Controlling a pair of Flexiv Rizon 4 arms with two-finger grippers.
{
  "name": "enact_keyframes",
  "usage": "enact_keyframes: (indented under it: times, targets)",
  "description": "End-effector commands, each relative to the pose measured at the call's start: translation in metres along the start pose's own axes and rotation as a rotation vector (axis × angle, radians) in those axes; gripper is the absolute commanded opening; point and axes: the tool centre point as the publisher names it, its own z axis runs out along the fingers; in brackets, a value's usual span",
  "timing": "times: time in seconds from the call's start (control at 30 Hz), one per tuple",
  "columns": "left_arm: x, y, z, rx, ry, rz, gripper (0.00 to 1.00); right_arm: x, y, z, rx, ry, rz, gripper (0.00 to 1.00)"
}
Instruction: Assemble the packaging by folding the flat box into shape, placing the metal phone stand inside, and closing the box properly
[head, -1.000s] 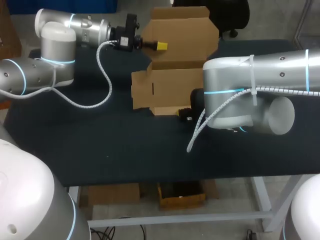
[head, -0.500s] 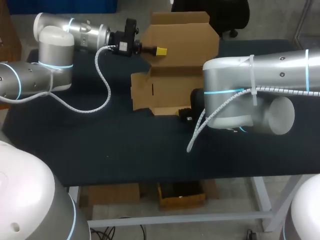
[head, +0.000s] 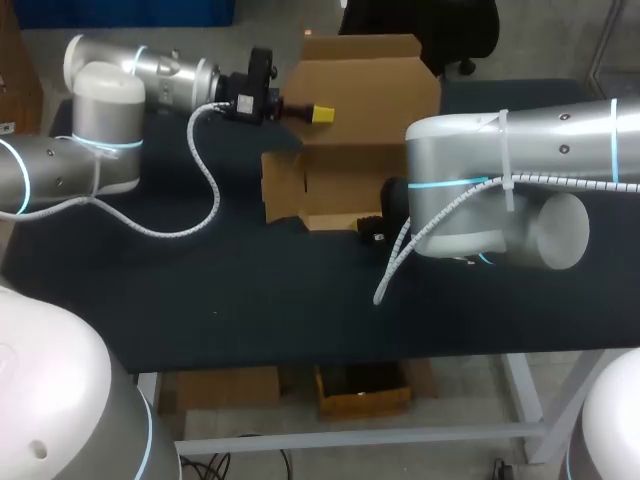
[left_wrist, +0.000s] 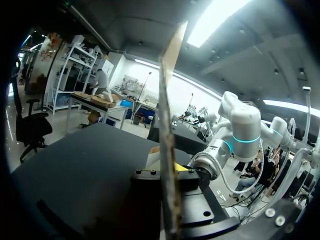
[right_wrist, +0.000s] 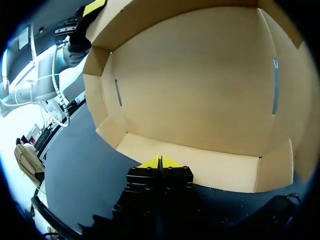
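Here the box (head: 345, 205) sits half formed on the desk (head: 200, 290). The left tool (head: 320, 115) is clenched on the left edge of the box's lid (head: 370, 90), holding it upright, likely to leave the tray open. The right tool (right_wrist: 160, 161), fingers closed on nothing, presses the box's front wall, seemingly to pin it. No stand shows.

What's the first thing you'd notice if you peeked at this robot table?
A big brown cardboard box sits half folded at the far middle of the black table, with its wide lid raised. The left gripper pinches that lid's side edge with its bright yellow tips. The right gripper, tips pressed together, is right at the box's low front wall.
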Motion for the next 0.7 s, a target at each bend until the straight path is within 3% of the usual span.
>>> enact_keyframes:
  times: [0.03, 0.7]
  targets:
    - [0.009, 0.006, 0.000, 0.006, -0.008, 0.003, 0.00, -0.002, -0.004, 0.006, -0.004, -0.001, 0.000, 0.00]
    - [0.039, 0.014, 0.007, -0.001, -0.005, 0.022, 0.00, -0.002, -0.004, 0.006, -0.004, -0.001, 0.000, 0.00]
